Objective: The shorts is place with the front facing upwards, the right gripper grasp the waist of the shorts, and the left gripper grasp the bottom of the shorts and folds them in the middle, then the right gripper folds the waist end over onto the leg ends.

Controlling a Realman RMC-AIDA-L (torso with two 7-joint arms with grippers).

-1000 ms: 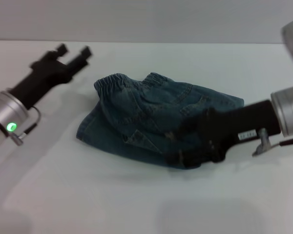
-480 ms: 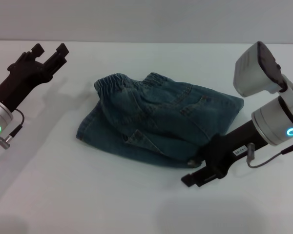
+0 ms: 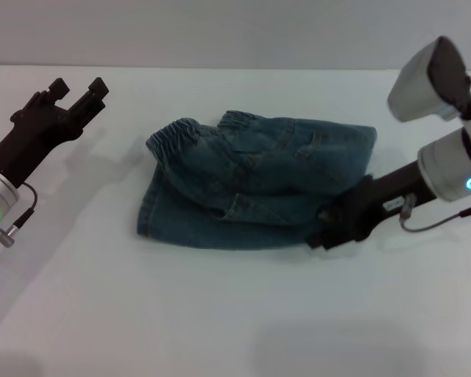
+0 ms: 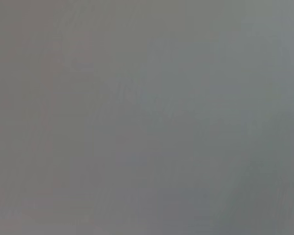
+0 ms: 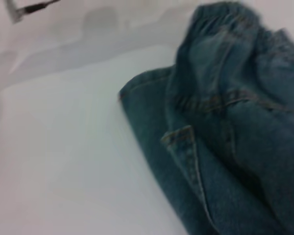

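Note:
The blue denim shorts (image 3: pixel 251 184) lie folded in a bundle at the middle of the white table (image 3: pixel 220 314). The ruffled waist (image 3: pixel 180 135) lies on top toward the far left, and a stitched hem edge (image 3: pixel 144 216) runs down the bundle's left side. My right gripper (image 3: pixel 323 233) is low at the bundle's near right corner, touching the denim. My left gripper (image 3: pixel 77 88) hovers open and holds nothing, well to the left of the shorts. The right wrist view shows the shorts (image 5: pixel 225 122) close up with the waist (image 5: pixel 225 12) at their far end. The left wrist view shows only plain grey.
Bare white tabletop surrounds the shorts on all sides. The right arm's silver-white body (image 3: pixel 432 78) rises at the far right. A thin cable (image 3: pixel 436 224) hangs beside the right wrist.
My right gripper moved from above the shorts down to their near right corner. The bundle shifted and flattened, its right edge drawn leftward. The left arm barely moved.

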